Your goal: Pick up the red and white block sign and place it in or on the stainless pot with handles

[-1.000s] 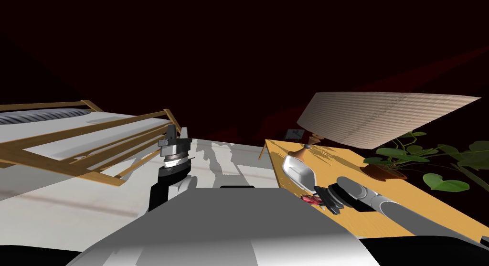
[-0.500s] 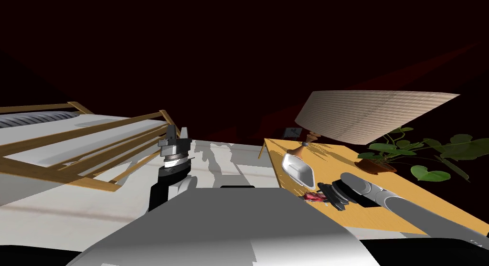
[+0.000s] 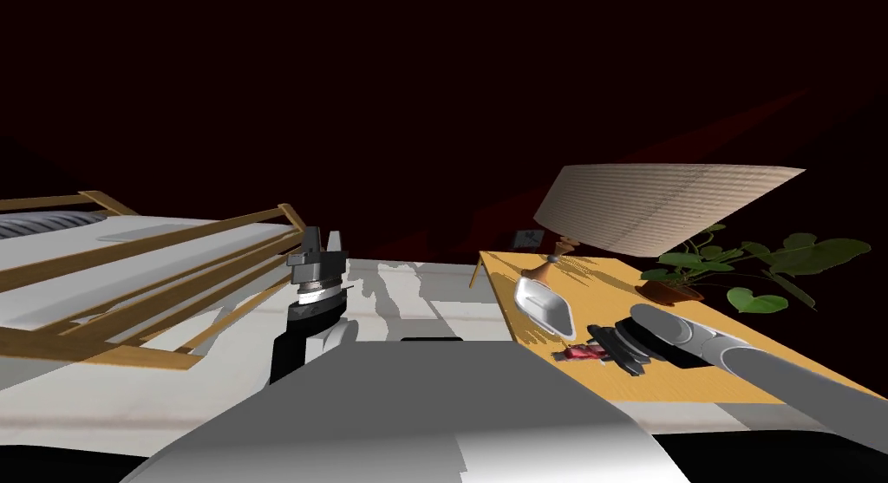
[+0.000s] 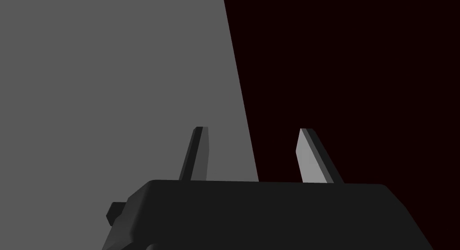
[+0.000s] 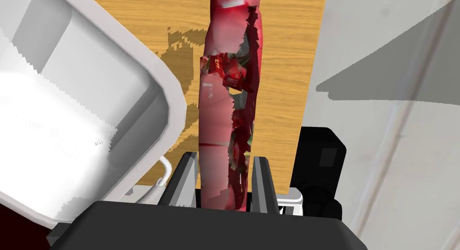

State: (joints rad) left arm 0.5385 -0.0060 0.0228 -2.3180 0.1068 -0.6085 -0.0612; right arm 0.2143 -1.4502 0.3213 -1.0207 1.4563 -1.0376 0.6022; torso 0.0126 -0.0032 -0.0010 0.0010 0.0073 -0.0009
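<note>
Change: your head camera has swung over the last second. In the head view the ribbed beige lampshade and the leafy green potted plant now sit further left, and the slatted wooden frame has dropped lower.
Change at the claw: the red and white block sign shows as a longer, flatter streak than before. It remains clamped in your right claw.
Right claw: clenched on the sign, with both fingers pressing the sides of its near end.
Left claw: released, fingers apart and holding nothing. It is raised in front of your chest, well away from the table.
Sign's long axis: it runs straight out along the right claw's fingers, and the far end points away from the claw body.
Sign's place: over the near edge of the orange wooden table, just beside the rim of the white pot and outside it. You cannot tell from these views whether it clears the wood.
Pot: it stands on the table between the sign and the lamp, with one thin wire handle showing near the claw.
Count: one sign, one pot, one lamp, one plant, two claws.
</note>
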